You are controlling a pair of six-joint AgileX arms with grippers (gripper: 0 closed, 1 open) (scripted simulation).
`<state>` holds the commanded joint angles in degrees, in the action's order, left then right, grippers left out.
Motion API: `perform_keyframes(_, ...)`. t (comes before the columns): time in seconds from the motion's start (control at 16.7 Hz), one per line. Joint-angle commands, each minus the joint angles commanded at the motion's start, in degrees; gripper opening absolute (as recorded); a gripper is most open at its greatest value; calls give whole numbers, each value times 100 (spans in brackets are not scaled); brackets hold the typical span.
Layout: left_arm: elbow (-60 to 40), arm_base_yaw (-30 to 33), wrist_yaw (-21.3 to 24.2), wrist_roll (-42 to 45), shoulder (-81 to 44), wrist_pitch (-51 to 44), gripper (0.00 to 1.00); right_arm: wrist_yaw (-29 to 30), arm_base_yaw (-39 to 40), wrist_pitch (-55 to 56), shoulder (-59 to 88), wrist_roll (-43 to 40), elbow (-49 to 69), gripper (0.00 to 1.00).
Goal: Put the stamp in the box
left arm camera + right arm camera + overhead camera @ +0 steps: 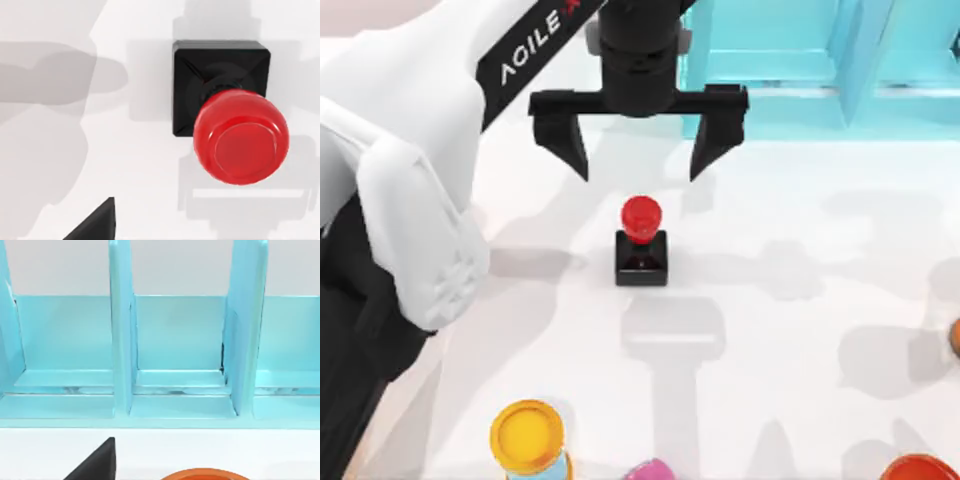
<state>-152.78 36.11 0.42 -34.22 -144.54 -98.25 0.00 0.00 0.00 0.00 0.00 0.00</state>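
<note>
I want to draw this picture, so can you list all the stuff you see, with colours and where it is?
stamp: one, black base with red knob, upright at the table's middle.
shelf cabinet: one, light blue, along the far edge toward the right.
yellow-topped container: one, near edge, left of middle.
pink thing: one, near edge, mostly cut off.
orange-red round thing: one, near right corner, partly cut off.
orange thing: one, right edge, barely seen.
table: one, white.
left pincer: one, black, open, poised over the stamp's far side, on a white arm.
</note>
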Motion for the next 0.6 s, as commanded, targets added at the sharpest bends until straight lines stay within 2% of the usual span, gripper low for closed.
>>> perform_keyframes(0.24, 228, -25, 0, 16, 41, 192, 100, 0, 0, 0, 0, 0, 0, 100)
perform_keyframes(0.6, 1795, -26, -4, 22, 332, 1463, 100, 0, 0, 0, 0, 0, 0, 100)
